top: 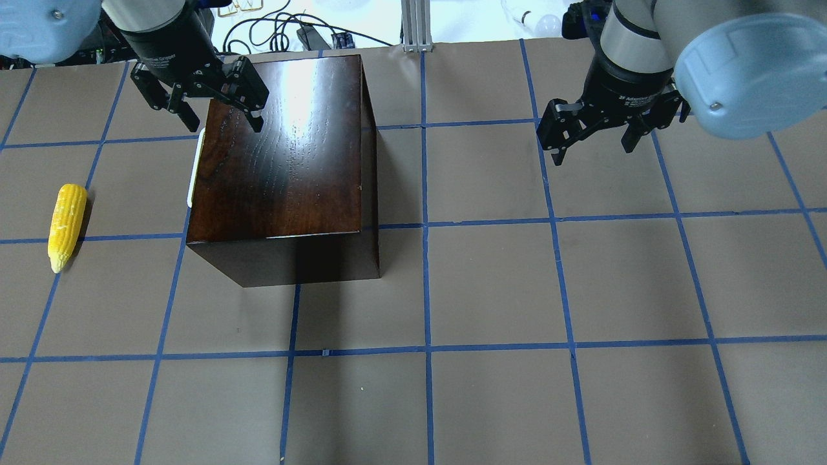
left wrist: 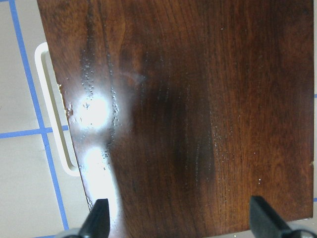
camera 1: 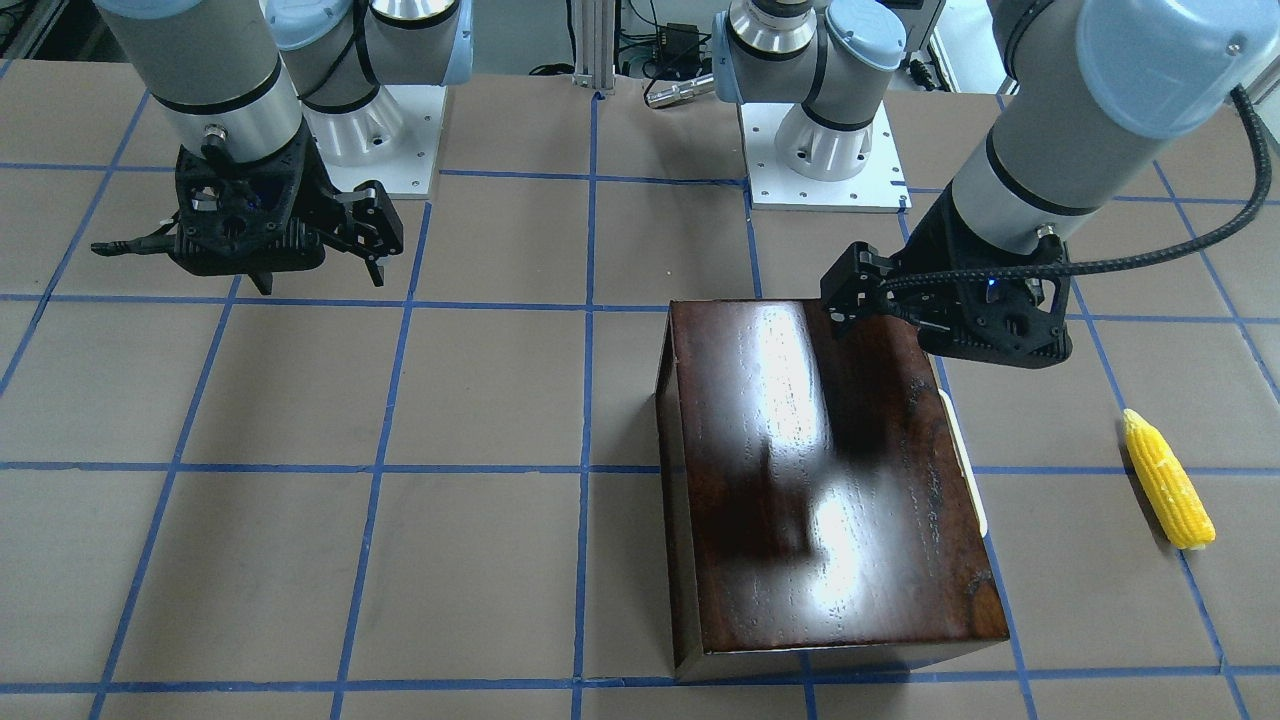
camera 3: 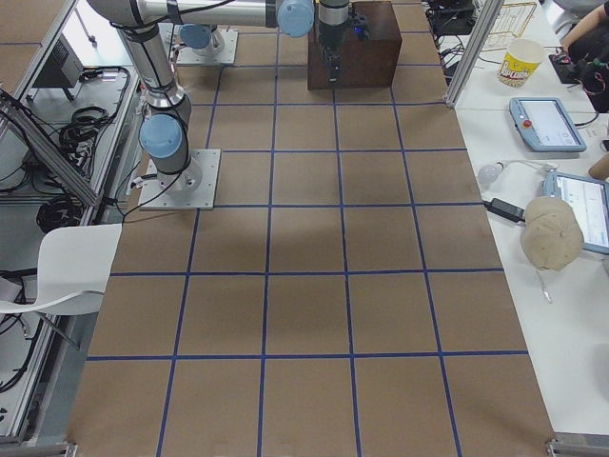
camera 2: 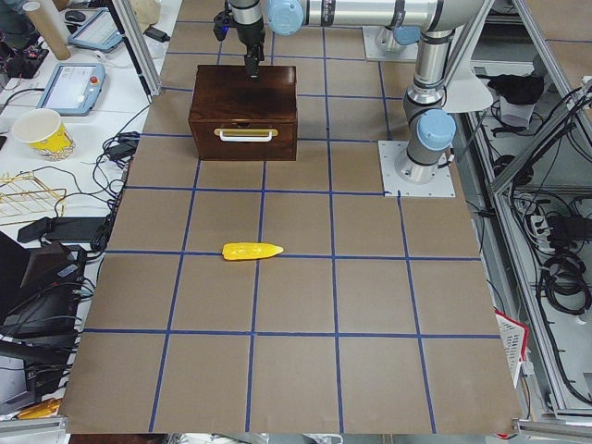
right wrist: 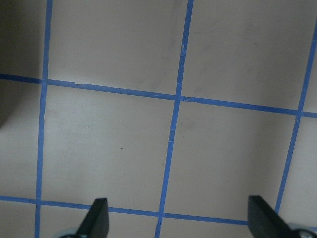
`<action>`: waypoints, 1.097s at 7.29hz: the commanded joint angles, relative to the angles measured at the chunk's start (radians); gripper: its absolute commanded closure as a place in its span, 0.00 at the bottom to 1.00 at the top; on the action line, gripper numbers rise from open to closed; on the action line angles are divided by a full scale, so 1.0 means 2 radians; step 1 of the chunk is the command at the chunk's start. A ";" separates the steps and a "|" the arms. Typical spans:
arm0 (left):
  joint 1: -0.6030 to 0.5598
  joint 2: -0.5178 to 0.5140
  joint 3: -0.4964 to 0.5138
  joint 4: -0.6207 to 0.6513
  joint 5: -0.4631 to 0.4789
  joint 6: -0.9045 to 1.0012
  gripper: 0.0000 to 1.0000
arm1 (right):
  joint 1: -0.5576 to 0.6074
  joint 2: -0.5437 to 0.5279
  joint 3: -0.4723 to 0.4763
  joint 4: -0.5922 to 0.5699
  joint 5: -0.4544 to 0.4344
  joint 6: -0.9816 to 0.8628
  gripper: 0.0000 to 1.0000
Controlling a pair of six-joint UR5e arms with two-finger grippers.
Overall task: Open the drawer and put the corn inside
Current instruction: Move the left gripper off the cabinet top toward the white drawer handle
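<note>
The dark reddish-brown box (top: 284,161) stands on the table, also in the front view (camera 1: 830,470). Its drawer (camera 2: 242,139) is shut, and the white handle (top: 192,168) faces the robot's left; the left wrist view shows the handle (left wrist: 52,109) too. The yellow corn (top: 66,226) lies on the table to the left of the box, apart from it, also in the front view (camera 1: 1167,480). My left gripper (top: 223,119) is open and empty, above the box top near its handle side. My right gripper (top: 594,145) is open and empty, above bare table far to the right.
The table is brown with a blue tape grid. The two arm base plates (camera 1: 380,130) (camera 1: 830,150) sit at the robot's edge. A paper cup (camera 2: 42,134) and tablets stand off the table beside it.
</note>
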 commanded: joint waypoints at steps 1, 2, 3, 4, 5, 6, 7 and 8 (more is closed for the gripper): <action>-0.001 0.005 -0.002 0.001 0.004 0.000 0.00 | 0.001 0.000 0.000 0.000 0.000 0.000 0.00; -0.001 0.007 -0.002 0.001 0.005 0.000 0.00 | 0.001 0.000 0.000 0.000 0.000 0.000 0.00; 0.001 0.006 -0.001 0.001 0.001 0.000 0.00 | -0.001 0.000 0.000 0.000 0.000 0.000 0.00; 0.003 0.005 -0.001 0.001 -0.001 0.000 0.00 | 0.001 0.000 0.000 0.000 0.000 0.000 0.00; 0.003 0.005 -0.002 0.001 0.004 -0.001 0.00 | 0.001 0.000 0.000 0.000 0.000 0.000 0.00; 0.007 0.002 0.001 0.005 -0.002 0.001 0.00 | -0.001 0.000 0.000 0.000 0.000 0.000 0.00; 0.019 -0.002 0.005 0.008 -0.005 -0.004 0.00 | 0.001 0.000 0.000 0.000 0.000 0.000 0.00; 0.036 0.002 0.005 0.007 -0.004 -0.003 0.00 | -0.001 0.000 0.000 0.000 0.000 0.000 0.00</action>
